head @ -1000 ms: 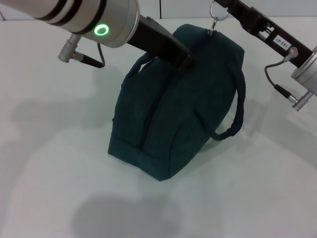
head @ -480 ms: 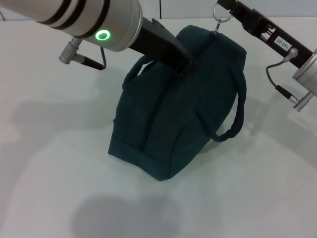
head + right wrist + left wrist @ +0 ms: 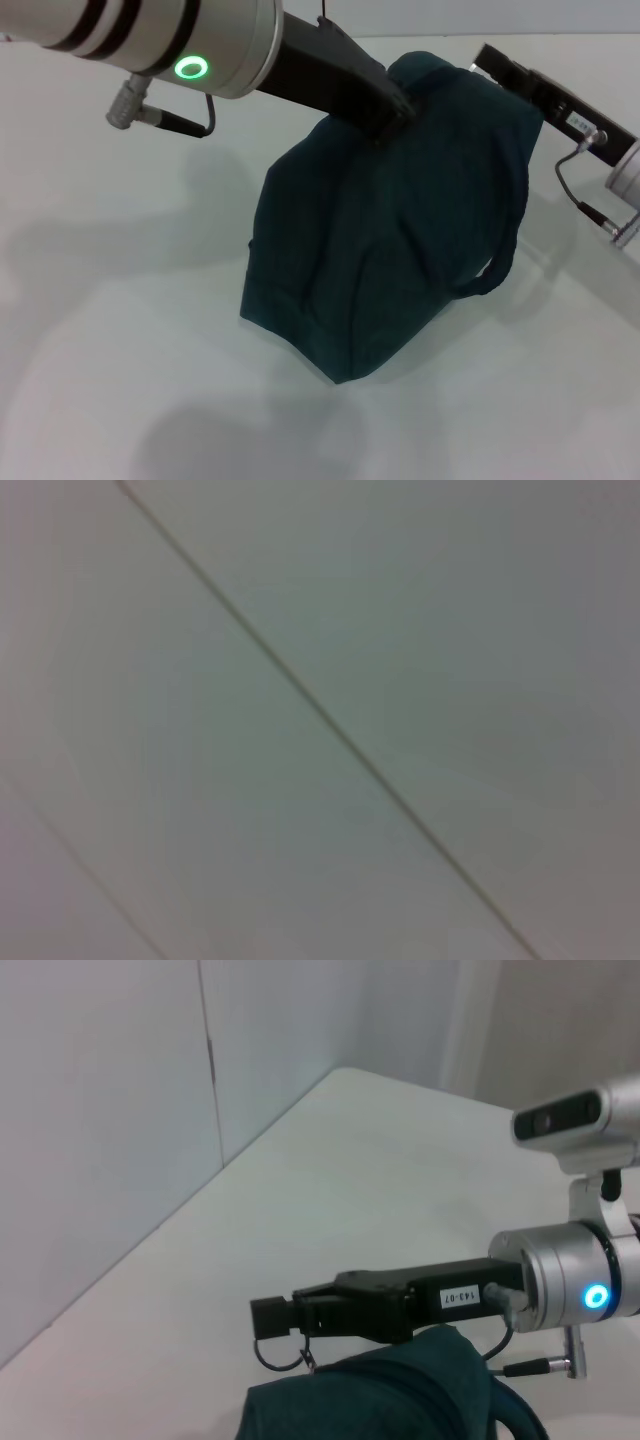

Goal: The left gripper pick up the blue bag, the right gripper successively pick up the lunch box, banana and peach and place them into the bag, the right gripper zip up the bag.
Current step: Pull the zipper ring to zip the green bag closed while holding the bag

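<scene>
The left gripper (image 3: 388,112) is clamped on the top of the blue bag (image 3: 380,240); the right gripper (image 3: 275,1317) sits behind it, fingers together on the zip ring (image 3: 283,1358).

white label "143-07" on right claw (image 3: 300,1317) body, upside down.

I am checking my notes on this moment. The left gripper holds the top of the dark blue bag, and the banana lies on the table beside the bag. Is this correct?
Not quite. The left gripper is at the top of the bag, but no banana lies on the table: the head view shows only the bag there. The right gripper is at the bag's far end.
</scene>
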Motion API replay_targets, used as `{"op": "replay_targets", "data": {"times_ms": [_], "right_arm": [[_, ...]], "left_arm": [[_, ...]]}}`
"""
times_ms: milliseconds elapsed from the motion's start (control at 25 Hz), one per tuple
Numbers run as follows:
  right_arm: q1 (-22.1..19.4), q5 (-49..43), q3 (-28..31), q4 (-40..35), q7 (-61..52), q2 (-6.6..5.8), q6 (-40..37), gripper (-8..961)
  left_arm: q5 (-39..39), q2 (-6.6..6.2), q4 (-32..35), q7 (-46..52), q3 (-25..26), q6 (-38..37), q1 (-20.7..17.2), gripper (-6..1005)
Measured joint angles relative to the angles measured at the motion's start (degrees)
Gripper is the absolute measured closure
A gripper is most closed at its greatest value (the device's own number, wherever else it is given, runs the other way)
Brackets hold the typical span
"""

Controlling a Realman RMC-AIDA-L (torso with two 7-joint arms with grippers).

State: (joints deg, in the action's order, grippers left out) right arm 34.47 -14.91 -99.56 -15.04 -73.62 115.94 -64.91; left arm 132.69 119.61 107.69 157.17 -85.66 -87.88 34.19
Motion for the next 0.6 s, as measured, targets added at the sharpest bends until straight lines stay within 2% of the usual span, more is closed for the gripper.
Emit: {"op": "replay_targets", "data": {"times_ms": [240,400,600], "right_arm": [[-0.19,-0.01,0.19,1.36,0.13,-0.02,1.2,786],[-1.19,0.31,0.34,0.94,0.48,-0.17,-2.96,781],[-4.14,0.44,4.07,1.33,2.03,-0.34,-8.72,774]], "left_arm": [[0.15,0.03,-0.17,-0.14,0.27,0.42,-0.51,941],[0.64,0.08,-0.79,-0.32,0.28,1.48,-1.12,936],[0.63,0.1,-4.99,-1.52,0.28,6.38,-1.21,929]]}}
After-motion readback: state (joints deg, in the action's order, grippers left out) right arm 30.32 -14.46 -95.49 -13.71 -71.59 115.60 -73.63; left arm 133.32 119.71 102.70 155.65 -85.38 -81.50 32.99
